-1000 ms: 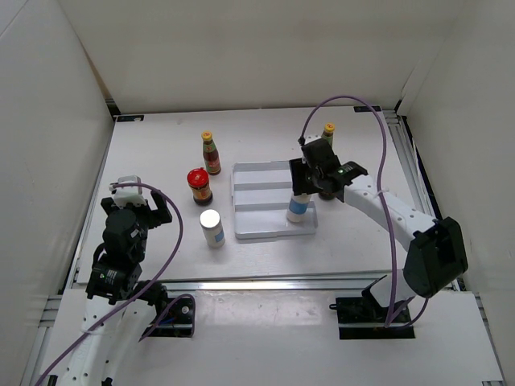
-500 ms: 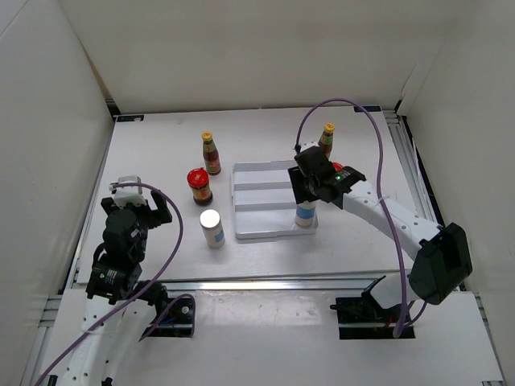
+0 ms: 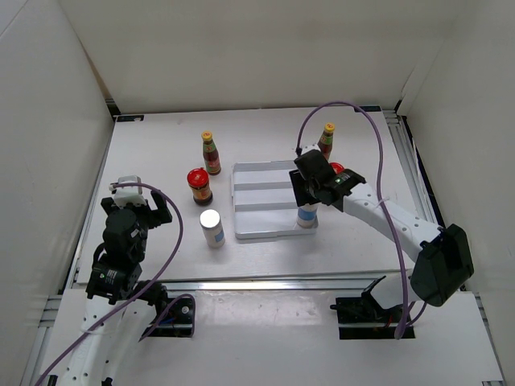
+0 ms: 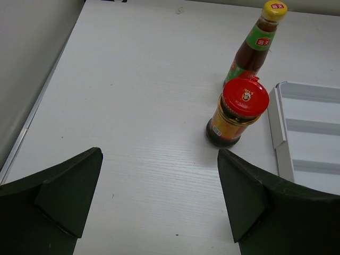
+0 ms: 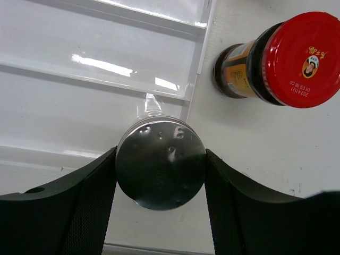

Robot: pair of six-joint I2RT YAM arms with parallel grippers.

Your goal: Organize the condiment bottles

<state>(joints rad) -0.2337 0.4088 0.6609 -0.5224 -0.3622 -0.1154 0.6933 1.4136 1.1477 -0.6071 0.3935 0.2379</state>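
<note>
Jaws of my left gripper (image 4: 159, 162) stood spread and empty, short of the red-lidded jar (image 4: 237, 114). My right gripper (image 5: 160, 172) pinched a white shaker (image 3: 306, 215) by its sides, over the tray's (image 3: 261, 211) near right corner. I judged it light, rigid and slick, best held mid-body.

Left waiting, right gripping.
Left gripper (image 4: 159, 159) is gaping toward 12 o'clock; right gripper (image 3: 310, 193), reaching toward 10 o'clock, is clamping shaker (image 5: 160, 164).

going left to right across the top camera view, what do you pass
left gripper → red-lidded jar → tray → shaker in the right gripper → sauce bottle at far right
</note>
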